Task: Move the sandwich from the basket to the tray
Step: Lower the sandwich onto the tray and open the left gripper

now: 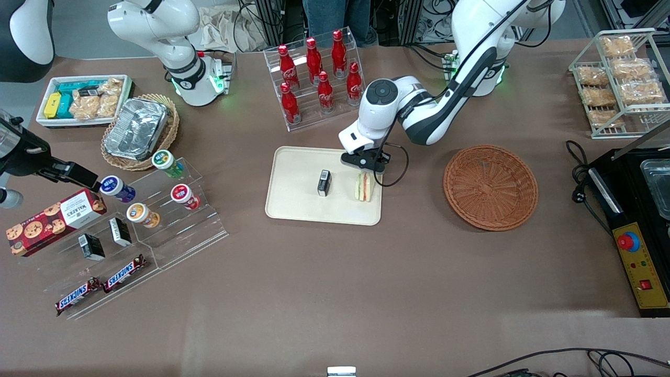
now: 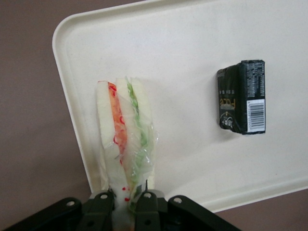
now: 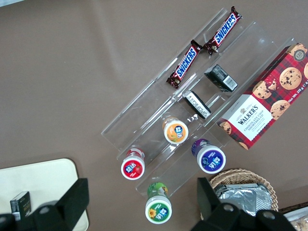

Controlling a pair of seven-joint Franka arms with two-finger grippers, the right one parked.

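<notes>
The sandwich (image 1: 363,186) is standing on edge on the tray (image 1: 298,209), close to the tray's rim at the working arm's end, with its filling layers showing between the bread slices. Just beside it on the tray, toward the parked arm's end, a small black packet (image 1: 324,183) is lying. The gripper (image 1: 365,165) is hanging directly above the sandwich's end farther from the front camera, its fingers (image 2: 146,208) closing narrowly on the clear-wrapped tip. Near the tray, toward the working arm's end of the table, the basket (image 1: 491,187) is sitting with nothing in it.
</notes>
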